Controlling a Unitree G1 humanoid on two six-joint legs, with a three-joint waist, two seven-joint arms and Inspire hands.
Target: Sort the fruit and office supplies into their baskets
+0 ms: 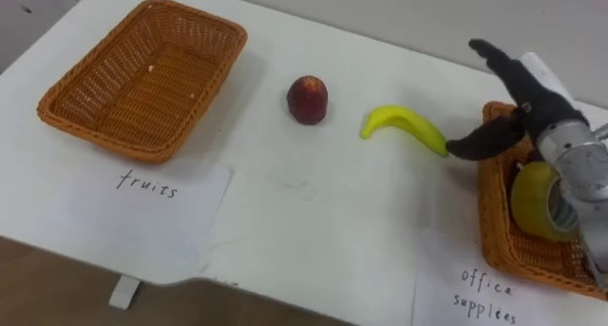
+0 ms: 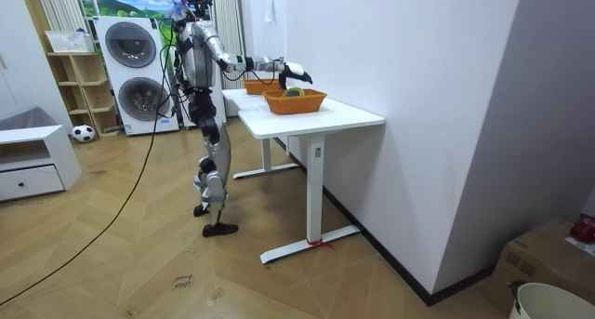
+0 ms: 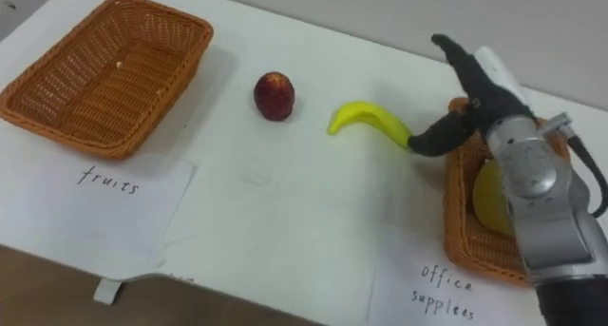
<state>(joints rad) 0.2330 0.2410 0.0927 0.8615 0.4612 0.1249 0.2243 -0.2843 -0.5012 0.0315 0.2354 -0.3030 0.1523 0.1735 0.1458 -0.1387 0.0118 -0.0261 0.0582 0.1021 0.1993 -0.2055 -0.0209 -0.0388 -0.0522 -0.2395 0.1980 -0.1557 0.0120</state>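
While the robot stands at the long side of the white table (image 1: 313,221), as the room view shows, its right arm reaches out over the table's right side. The right hand (image 1: 532,103) hovers above the far-left corner of the right basket (image 1: 494,188), its fingers (image 1: 494,58) straight and spread, holding nothing. The thumb points down and left, and its tip comes right up to the right end of the banana (image 1: 404,124); whether they touch I cannot tell.

The banana lies on the table just left of that basket, curved, with its other end pointing toward the red fruit (image 1: 307,99). The red fruit sits alone near the middle of the table, apart from both the banana and the left basket (image 1: 66,103). The left basket stands at the far left with no fruit in it, and a paper label (image 1: 152,207) marked for fruits lies in front of it.

Inside the right basket is a yellow tape roll (image 1: 532,198), partly hidden by the robot's wrist. A second label (image 1: 475,293), for office supplies, lies in front of this basket.
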